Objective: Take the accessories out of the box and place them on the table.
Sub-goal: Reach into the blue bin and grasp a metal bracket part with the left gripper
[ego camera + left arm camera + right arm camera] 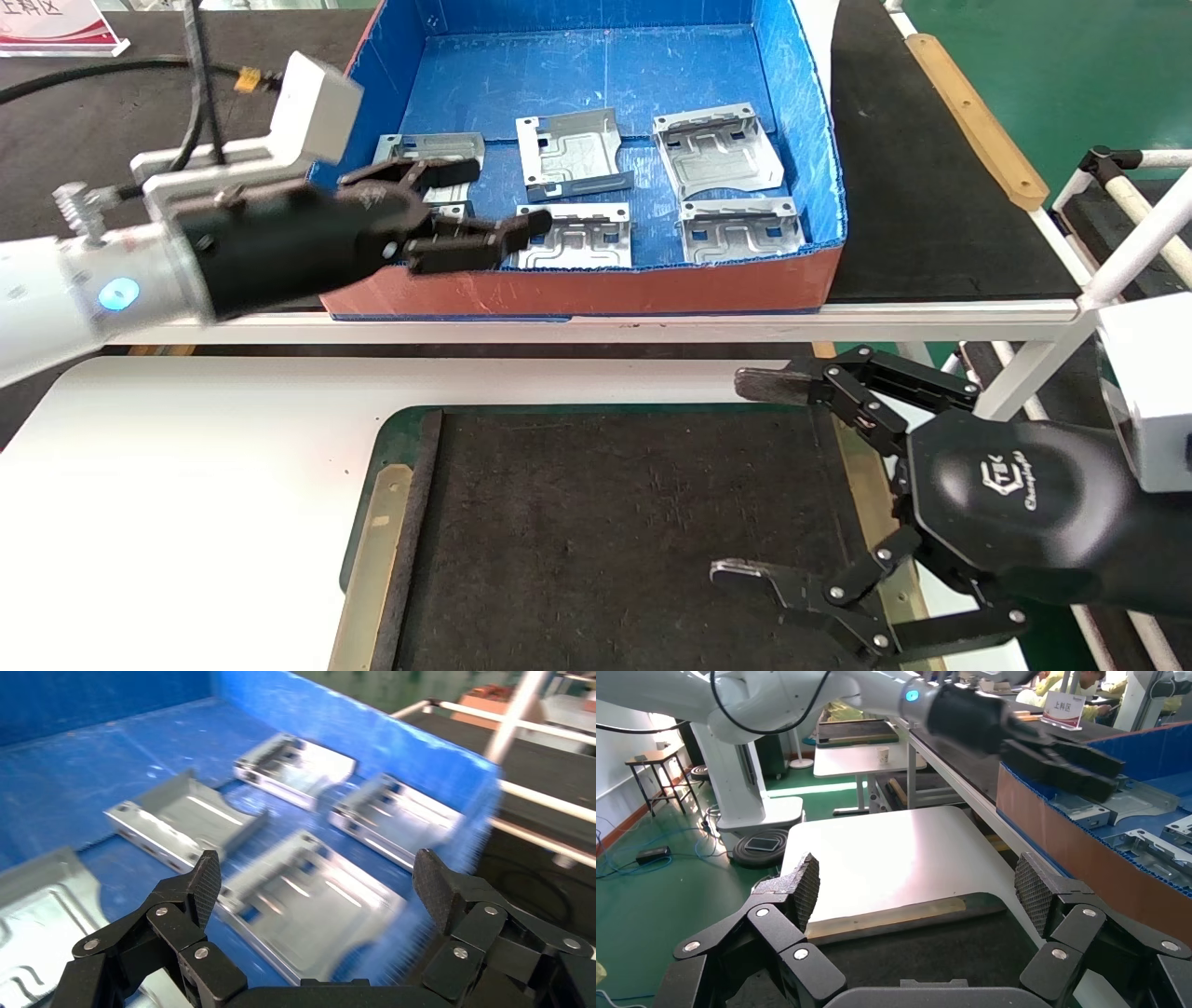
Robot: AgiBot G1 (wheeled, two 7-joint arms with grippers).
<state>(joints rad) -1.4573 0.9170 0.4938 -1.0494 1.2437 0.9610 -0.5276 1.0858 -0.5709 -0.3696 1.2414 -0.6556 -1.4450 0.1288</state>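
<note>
The box (577, 289), blue inside and orange-red outside, stands on the higher bench. Several silvery plates lie in it, among them one at the middle (570, 154), one at the right (715, 149) and one at the front (577, 238). My left gripper (503, 198) is open and empty over the box's front left part, hiding part of the left plates. In the left wrist view the left gripper (316, 874) hangs above a plate (309, 896) without touching it. My right gripper (736, 477) is open and empty above the dark mat (605, 522) of the white table (186, 485).
The bench's white rail (652, 326) runs between box and table. A white tube frame (1136, 233) stands at the right, a tan strip (973, 121) on the bench beyond it. A black cable (93, 75) lies at the back left.
</note>
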